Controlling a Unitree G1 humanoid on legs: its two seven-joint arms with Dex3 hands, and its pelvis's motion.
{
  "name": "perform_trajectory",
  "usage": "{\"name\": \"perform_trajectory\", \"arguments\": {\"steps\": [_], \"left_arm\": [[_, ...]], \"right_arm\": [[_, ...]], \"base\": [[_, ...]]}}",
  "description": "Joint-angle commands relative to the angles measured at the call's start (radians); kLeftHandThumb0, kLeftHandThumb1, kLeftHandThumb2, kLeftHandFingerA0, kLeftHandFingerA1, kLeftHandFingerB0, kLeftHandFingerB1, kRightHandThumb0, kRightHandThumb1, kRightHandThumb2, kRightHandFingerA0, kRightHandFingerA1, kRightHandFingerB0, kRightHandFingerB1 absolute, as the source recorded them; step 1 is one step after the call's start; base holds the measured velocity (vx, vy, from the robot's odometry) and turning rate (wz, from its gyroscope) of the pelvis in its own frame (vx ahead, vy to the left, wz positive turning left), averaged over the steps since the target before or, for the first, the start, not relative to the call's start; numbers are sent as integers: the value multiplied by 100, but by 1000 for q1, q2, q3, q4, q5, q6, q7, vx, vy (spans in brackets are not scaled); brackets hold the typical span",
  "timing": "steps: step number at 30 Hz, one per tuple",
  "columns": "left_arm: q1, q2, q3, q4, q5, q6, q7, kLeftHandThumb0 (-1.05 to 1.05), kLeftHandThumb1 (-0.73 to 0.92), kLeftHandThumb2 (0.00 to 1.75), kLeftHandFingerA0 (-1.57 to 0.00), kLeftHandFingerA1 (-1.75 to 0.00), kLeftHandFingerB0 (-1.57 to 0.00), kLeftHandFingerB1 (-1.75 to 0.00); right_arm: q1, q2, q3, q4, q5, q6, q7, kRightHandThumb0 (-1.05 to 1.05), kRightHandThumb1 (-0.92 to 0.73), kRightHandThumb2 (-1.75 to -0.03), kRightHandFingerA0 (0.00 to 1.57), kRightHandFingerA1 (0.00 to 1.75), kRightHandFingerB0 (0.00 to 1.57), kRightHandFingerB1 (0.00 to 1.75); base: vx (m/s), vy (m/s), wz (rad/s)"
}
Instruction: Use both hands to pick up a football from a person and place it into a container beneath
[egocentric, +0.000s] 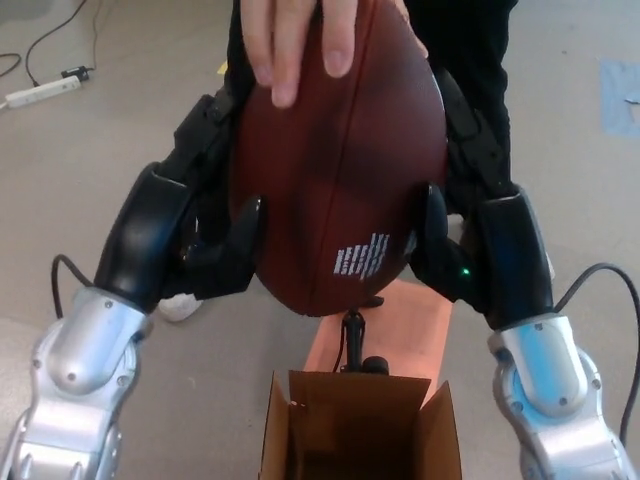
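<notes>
You have the football (340, 170) squeezed between both hands, held nose-down in the middle of the head view. Your left hand (190, 225) presses against the ball's left flank, thumb curled onto the lower front of the leather and the two thick fingers (205, 125) reaching up along the side behind it. Your right hand (470, 225) mirrors that on the other flank, thumb lying on the lower front beside the white printed lettering, fingers (465, 125) running up the far side. Both hands are wrapped onto the ball rather than spread free, with a small green light showing at the right wrist.

The person's hand (295, 40) rests on top of the ball, fingers draped down over its upper front, so the ball is touched from three sides at once. Behind it you can see the person's dark trousers (480, 60) and part of a white shoe (180, 305) beside your left forearm.

Directly beneath the ball's lower tip sits the open cardboard box (360, 430) on the floor (90, 180), flaps raised, its inside mostly cut off by the bottom edge. Just beyond the box a black pump (355, 345) stands on an orange sheet (420, 330). At the upper left a white power strip (35, 92) lies on the floor; what may be a blue tape patch (620, 95) shows at the far right.
</notes>
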Motion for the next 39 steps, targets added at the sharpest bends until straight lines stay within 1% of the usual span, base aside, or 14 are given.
{"name": "perform_trajectory", "arguments": {"steps": [1, 2, 4, 20, 21, 23, 24, 25, 26, 27, 28, 37, 38, 39], "left_arm": [[62, -62, -74, -86, -49, 118, -6, -75, 71, 107, 0, -21, 0, -20], [47, -73, -78, -72, -39, 109, 2, -79, 73, 107, 0, -16, 0, -17], [40, -127, -90, -51, -45, 110, 34, -81, 78, 109, 0, -13, 0, -14], [72, -182, -117, 33, -25, 82, 93, -81, 84, 111, 0, -10, 0, -10], [56, -176, -111, 62, -26, 76, 88, -73, 92, 72, 0, -4, 0, -10], [20, -162, -100, 123, -21, 68, 78, -75, 77, 94, 0, -4, 0, -9], [-1, -154, -96, 153, -16, 69, 75, -75, 77, 94, 0, -4, 0, -9], [-11, -151, -93, 176, -21, 62, 69, -75, 78, 94, 0, -4, 0, -10], [-19, -149, -91, 197, -27, 53, 64, -75, 78, 94, 0, -4, 0, -10], [-41, -145, -87, 240, -31, 53, 58, -78, 85, 114, 0, -14, 0, -15], [-63, -149, -80, 288, -44, 50, 48, -81, 87, 114, 0, -11, 0, -13], [-242, -197, 11, 643, -119, 10, 11, -76, 86, 112, 0, -13, 0, -15], [-259, -196, 17, 675, -115, 2, 7, -73, 79, 95, 0, -2, 0, -9], [-267, -196, 20, 690, -112, -2, 6, -73, 79, 95, 0, -2, 0, -9]], "right_arm": [[38, 40, 86, -77, -11, 77, 24, -78, -92, -74, 4, 27, 0, 0], [22, 43, 84, -62, -2, 67, 25, -81, -82, -115, 1, 23, 0, 13], [-3, 60, 86, -32, -1, 57, 8, -88, -89, -116, 0, 11, 0, 5], [9, 78, 94, 39, 14, 83, -27, -83, -88, -117, 0, 13, 0, 9], [-2, 76, 84, 60, 19, 83, -28, -76, -77, -96, 0, 7, 0, 5], [-28, 75, 62, 113, 34, 74, -30, -80, -80, -100, 0, 5, 0, 5], [-44, 74, 50, 147, 43, 61, -31, -80, -80, -100, 0, 5, 0, 5], [-51, 74, 44, 165, 45, 56, -32, -69, -92, -79, 0, 4, 0, 6], [-57, 74, 40, 180, 46, 53, -34, -69, -92, -79, 0, 4, 0, 6], [-73, 70, 28, 214, 44, 58, -40, -80, -78, -100, 0, 5, 0, 6], [-89, 65, 16, 251, 45, 60, -41, -79, -84, -116, 0, 15, 0, 14], [-259, 21, -68, 584, 55, 10, -34, -76, -85, -118, 0, 19, 1, 20], [-275, 19, -75, 615, 58, 2, -33, -74, -83, -118, 0, 20, 2, 22], [-282, 19, -79, 629, 60, -4, -32, -74, -83, -118, 0, 20, 2, 22]], "base": [[0, 0, 0], [0, 0, 0], [0, 0, 0], [0, 0, 0], [0, 0, 0], [0, 0, 0], [0, 0, 0], [0, 0, 0], [0, 0, 0], [0, 0, 0], [0, 0, 0], [0, 0, 0], [0, 0, 0], [0, 0, 0]]}}
